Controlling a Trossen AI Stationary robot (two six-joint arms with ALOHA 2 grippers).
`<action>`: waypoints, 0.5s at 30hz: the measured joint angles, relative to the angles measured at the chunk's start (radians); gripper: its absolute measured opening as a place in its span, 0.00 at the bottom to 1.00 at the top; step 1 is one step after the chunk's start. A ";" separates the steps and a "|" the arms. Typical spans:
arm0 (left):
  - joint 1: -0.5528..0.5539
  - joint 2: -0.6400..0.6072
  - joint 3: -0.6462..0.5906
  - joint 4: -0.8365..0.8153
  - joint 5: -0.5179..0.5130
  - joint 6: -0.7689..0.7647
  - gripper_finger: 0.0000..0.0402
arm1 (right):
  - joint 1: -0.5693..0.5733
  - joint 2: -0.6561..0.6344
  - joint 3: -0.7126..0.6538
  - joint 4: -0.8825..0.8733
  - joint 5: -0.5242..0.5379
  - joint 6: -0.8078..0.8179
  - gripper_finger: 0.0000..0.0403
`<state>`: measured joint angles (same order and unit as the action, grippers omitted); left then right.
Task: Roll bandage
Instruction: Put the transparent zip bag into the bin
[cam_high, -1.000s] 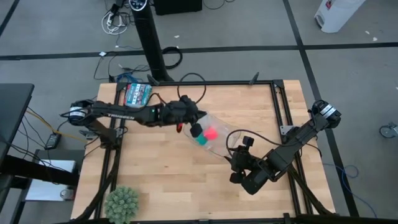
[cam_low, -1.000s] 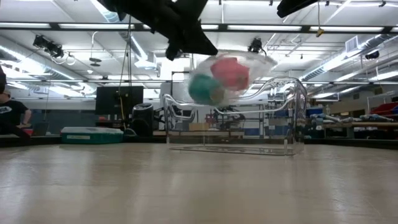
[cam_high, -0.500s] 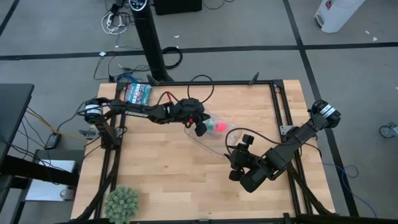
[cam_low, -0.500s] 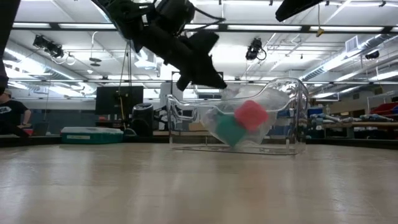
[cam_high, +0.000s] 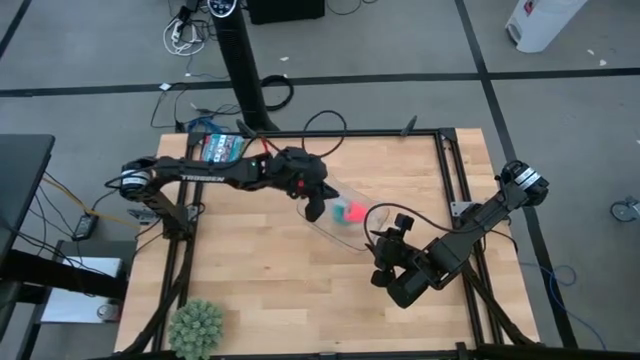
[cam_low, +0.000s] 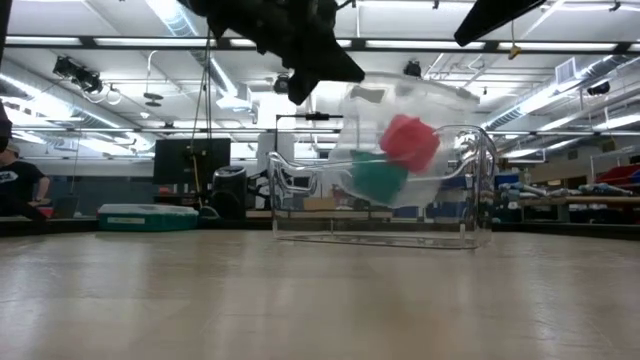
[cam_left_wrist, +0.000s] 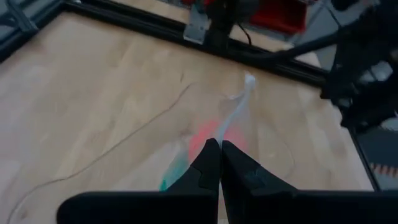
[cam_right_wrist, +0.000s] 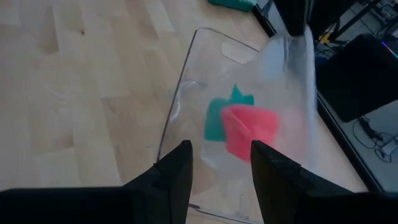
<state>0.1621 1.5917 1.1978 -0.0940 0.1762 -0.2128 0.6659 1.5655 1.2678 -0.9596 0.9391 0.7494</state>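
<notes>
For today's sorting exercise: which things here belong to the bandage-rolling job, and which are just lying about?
Job:
- bandage, pink-red, inside a clear bag
- left end effector, shut on the bag

Lying about:
- teal roll, in the same bag
- clear bin
- green spiky ball
- right end effector, open

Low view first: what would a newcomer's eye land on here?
A clear plastic bag hanging above the table, pinched at its top by the left tool, with the pink-red bandage roll and a teal roll inside. Around its lower part a clear plastic bin stands on the wooden table. The right tool waits open beside the bin.
</notes>
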 joint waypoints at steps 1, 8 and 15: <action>0.001 0.000 0.019 -0.036 0.006 0.006 0.02 | 0.000 0.000 0.000 0.001 0.000 0.000 0.38; 0.036 0.035 0.059 -0.130 0.137 0.022 0.02 | 0.000 0.000 0.000 0.001 0.001 0.002 0.38; 0.074 0.118 0.057 -0.136 0.213 0.018 0.02 | 0.000 0.001 0.000 -0.002 0.011 0.011 0.38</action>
<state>0.2366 1.7094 1.2549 -0.2305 0.3894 -0.1947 0.6659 1.5661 1.2678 -0.9619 0.9504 0.7605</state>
